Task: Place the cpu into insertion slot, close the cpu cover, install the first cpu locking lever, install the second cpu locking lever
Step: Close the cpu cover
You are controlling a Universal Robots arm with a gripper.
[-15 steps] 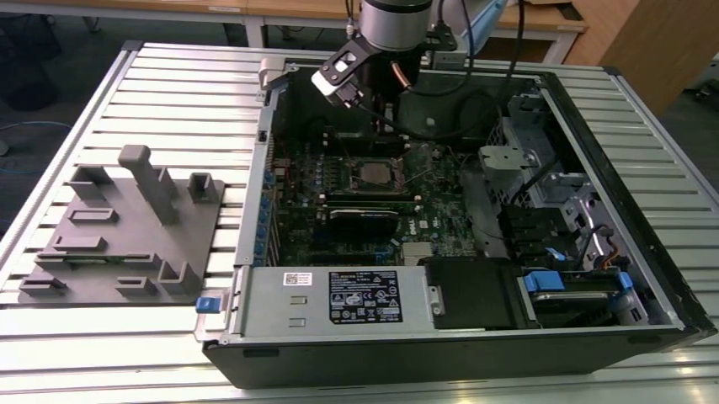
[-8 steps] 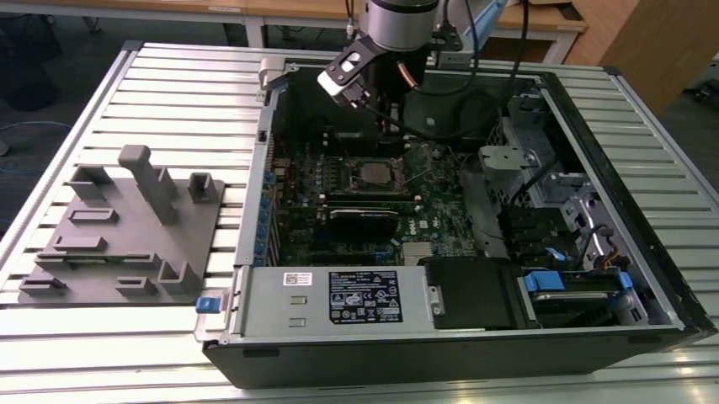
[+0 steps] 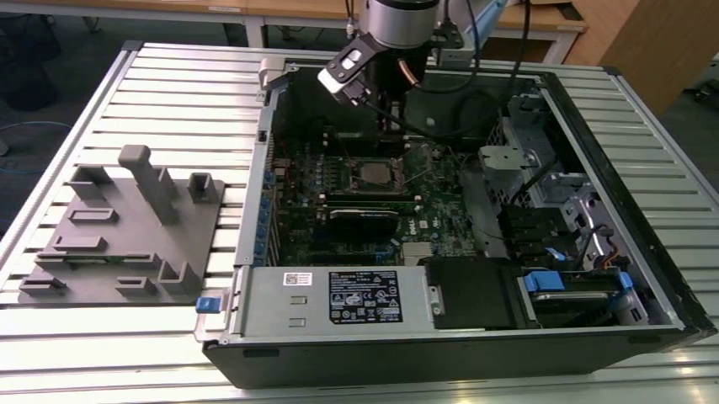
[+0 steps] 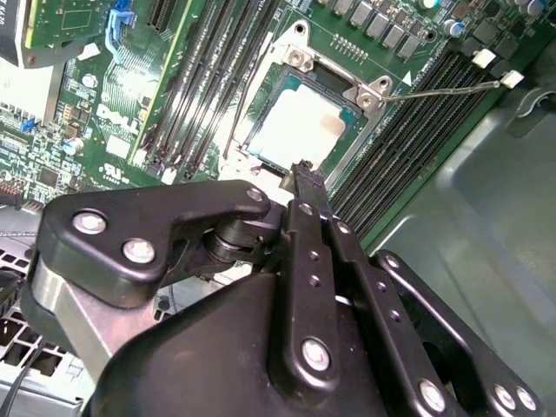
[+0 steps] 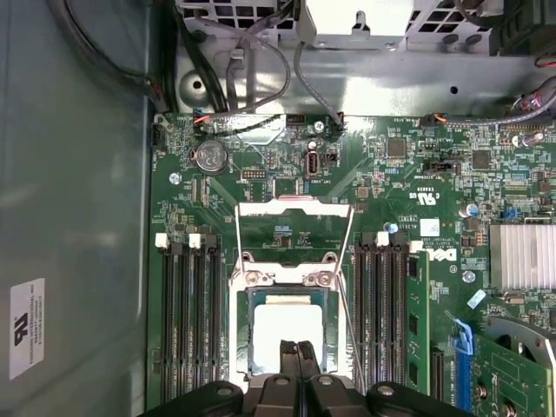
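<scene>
Looking down into the black open computer case (image 3: 450,362), which lies on the slatted metal worktop (image 3: 180,93), the arm (image 3: 399,34) reaches in from the far side toward the middle of the green circuit board (image 5: 417,174).

The small flat square cpu with the pale silvery metal top (image 5: 287,326) is already sitting in the square insertion slot with the silvery rim (image 5: 245,339). Long black memory slots (image 5: 191,321) run along both sides of it.

The thin silvery cpu cover, a frame with a big square window (image 5: 295,207), is flipped open. It sits on the side of the socket away from the claw, so the chip is fully exposed. One thin silver wire lever (image 4: 443,88) sticks out over the black slots, not latched down.

The black claw (image 5: 296,346) is clenched, fingers pressed flat together with nothing between them. In both wrist views the tips (image 4: 302,167) hang right over the near edge of the cpu. Can't honestly tell if they touch the metal or sit just above it.

Off to the exterior view's left, a grey plastic fixture with upright pegs (image 3: 124,227) sits on the worktop beside the case.
</scene>
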